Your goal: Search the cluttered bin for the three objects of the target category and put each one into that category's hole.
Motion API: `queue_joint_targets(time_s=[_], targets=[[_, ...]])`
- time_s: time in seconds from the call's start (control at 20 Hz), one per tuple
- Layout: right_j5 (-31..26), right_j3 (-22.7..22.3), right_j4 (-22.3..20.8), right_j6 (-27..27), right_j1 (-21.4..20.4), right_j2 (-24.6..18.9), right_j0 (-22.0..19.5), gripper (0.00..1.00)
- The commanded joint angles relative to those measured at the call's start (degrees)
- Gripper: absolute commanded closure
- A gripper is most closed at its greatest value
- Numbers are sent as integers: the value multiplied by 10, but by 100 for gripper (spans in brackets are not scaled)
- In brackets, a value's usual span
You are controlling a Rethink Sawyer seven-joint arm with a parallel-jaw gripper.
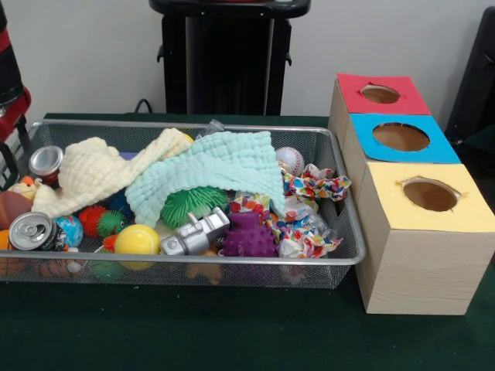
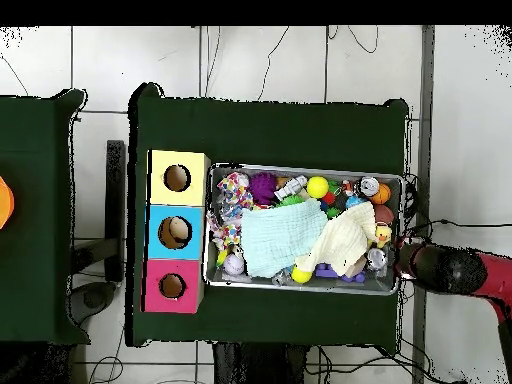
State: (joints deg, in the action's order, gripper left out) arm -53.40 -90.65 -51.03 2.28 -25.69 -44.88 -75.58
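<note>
The red and black arm (image 2: 455, 270) sits beside the wire mesh bin (image 1: 193, 267); I cannot tell how its jaws stand; search first by lifting the mint green muslin cloth (image 1: 209, 174) clear; candidates likely lie beneath; the three-holed wooden box (image 1: 421, 263) stands just beside.

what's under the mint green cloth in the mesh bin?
Poking out beneath the mint green waffle-textured cloth, at its near edge in the wire mesh bin: a green spiky rubber ball. Anything further under the cloth is covered and cannot be seen.

Wire-mesh metal bin (image 1: 232, 267), crinkly cloths (image 1: 216, 174)
</note>
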Motion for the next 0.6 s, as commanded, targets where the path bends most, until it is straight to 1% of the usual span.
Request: queue_joint_targets(time_s=[0.05, 0.25, 0.6], targets=[[-56, -34, 34, -61, -65, 2, 0, 0], [-52, -42, 42, -54, -72, 6, 7, 0], [-35, -54, 51, -43, -69, 10, 11, 0]])
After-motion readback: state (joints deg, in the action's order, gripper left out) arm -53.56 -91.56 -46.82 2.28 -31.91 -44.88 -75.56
